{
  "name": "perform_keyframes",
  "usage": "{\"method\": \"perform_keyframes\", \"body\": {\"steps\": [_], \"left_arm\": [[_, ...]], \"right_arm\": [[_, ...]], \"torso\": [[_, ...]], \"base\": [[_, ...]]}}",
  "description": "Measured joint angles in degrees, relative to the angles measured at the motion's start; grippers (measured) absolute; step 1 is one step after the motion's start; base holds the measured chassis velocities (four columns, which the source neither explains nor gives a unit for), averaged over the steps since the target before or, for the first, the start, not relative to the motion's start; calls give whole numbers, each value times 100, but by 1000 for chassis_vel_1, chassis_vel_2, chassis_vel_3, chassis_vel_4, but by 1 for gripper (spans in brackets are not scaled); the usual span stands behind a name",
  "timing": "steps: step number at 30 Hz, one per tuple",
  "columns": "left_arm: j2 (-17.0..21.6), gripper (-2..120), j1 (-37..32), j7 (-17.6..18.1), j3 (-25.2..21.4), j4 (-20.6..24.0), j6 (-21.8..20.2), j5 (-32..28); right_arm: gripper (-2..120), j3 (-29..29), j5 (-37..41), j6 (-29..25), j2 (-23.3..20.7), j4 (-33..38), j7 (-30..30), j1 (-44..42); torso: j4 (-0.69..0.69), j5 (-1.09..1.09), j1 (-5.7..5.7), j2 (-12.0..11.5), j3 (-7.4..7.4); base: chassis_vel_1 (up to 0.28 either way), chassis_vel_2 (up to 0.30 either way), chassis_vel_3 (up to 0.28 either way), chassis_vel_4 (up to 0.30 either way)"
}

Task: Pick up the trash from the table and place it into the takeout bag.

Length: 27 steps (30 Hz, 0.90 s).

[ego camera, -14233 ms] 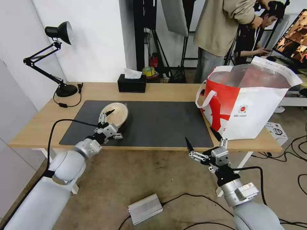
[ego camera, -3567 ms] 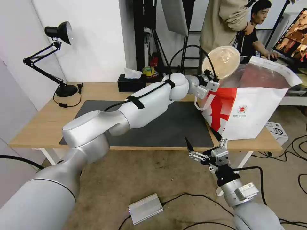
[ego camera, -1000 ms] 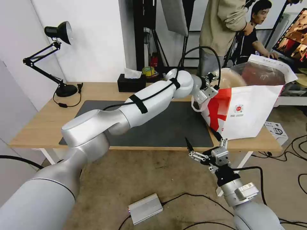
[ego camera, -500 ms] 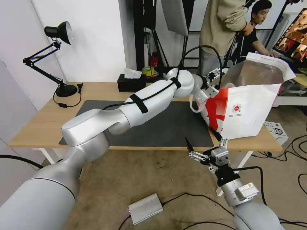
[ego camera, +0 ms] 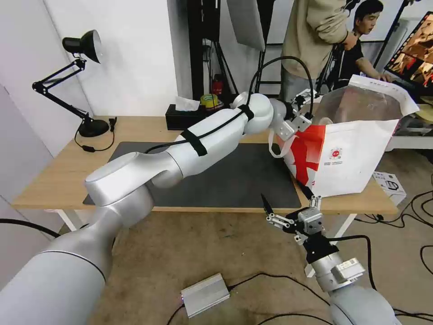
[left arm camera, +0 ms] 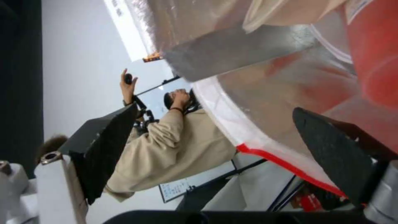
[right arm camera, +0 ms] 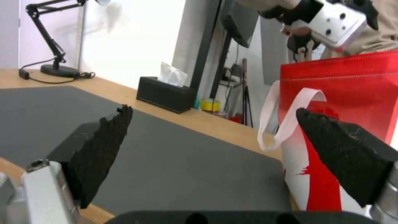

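Observation:
The takeout bag [ego camera: 356, 153], white with a red brush-stroke print, stands open at the right end of the table [ego camera: 135, 131]. My left gripper [ego camera: 306, 100] hovers at the bag's near left rim, open with nothing between its fingers. In the left wrist view the open gripper [left arm camera: 215, 149] looks across the silver foil lining [left arm camera: 265, 84], and the beige pulp bowl [left arm camera: 286, 14] lies deep inside. My right gripper [ego camera: 282, 194] hangs open above the table's front edge, facing the bag's red side [right arm camera: 352, 81].
A dark grey mat [ego camera: 234, 176] covers the table's middle. A black tissue box [ego camera: 185, 117] and a desk lamp [ego camera: 85, 81] stand along the back. A metal box [ego camera: 205, 293] and cables lie on the floor. People stand behind the bag.
The beige bowl has left my left gripper and dropped into the bag. The left gripper has opened and lifted slightly above the rim. The right arm has not moved.

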<state>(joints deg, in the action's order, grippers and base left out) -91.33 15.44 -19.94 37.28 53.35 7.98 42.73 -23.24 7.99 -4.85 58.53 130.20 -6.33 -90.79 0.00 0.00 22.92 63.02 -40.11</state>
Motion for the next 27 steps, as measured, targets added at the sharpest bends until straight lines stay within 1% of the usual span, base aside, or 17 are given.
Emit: {"method": "perform_keyframes", "body": {"steps": [2,6,12,13,15,16,17,18,21,22,25,26,27], "left_arm": [[2,100,19,-16,-38,-4,13,-46],[20,100,81,-103,-221,-20,67,-430],[77,100,108,-64,-319,7,83,-551],[121,100,117,-60,-417,41,83,-611],[278,100,119,-43,-584,134,23,-1062],[403,100,120,-23,-651,196,-34,-1423],[403,100,120,-23,-651,196,-34,-1423],[490,100,120,-7,-684,232,-74,-1662],[838,100,43,167,-790,419,-191,-2557],[838,100,43,167,-790,419,-191,-2557],[1193,100,-115,522,-797,708,-387,-3654],[1193,100,-115,522,-797,708,-387,-3654],[1327,100,-190,687,-798,832,-470,-4018]], "right_arm": [[100,0,0,0,0,0,0,0],[100,0,0,0,0,0,0,0],[100,0,0,0,0,-1,0,0],[100,0,0,0,0,0,0,0],[100,0,0,0,0,0,0,0],[100,0,0,0,0,0,0,0],[100,0,0,0,0,0,0,0],[100,0,0,0,0,0,0,0],[100,0,0,0,0,-1,0,0],[100,0,0,0,0,-1,0,0],[100,0,0,0,0,0,0,0],[100,0,0,0,0,0,0,0],[100,0,0,0,0,0,0,0]], "torso": [[0,0,0,0,0],[0,0,0,0,0],[0,0,0,0,0],[0,0,0,0,0],[0,-1,0,0,0],[0,-1,0,0,0],[0,-1,0,0,0],[0,-1,0,0,0],[1,-2,0,0,0],[1,-2,0,0,0],[0,-2,0,0,0],[0,-2,0,0,0],[1,-2,0,0,0]], "base": [[0,0,0,0],[0,0,0,0],[0,0,0,0],[0,0,0,0],[0,0,0,0],[0,0,0,0],[0,0,0,0],[0,0,0,0],[0,0,0,0],[0,0,0,0],[0,0,0,0],[0,0,0,0],[0,0,0,0]]}}
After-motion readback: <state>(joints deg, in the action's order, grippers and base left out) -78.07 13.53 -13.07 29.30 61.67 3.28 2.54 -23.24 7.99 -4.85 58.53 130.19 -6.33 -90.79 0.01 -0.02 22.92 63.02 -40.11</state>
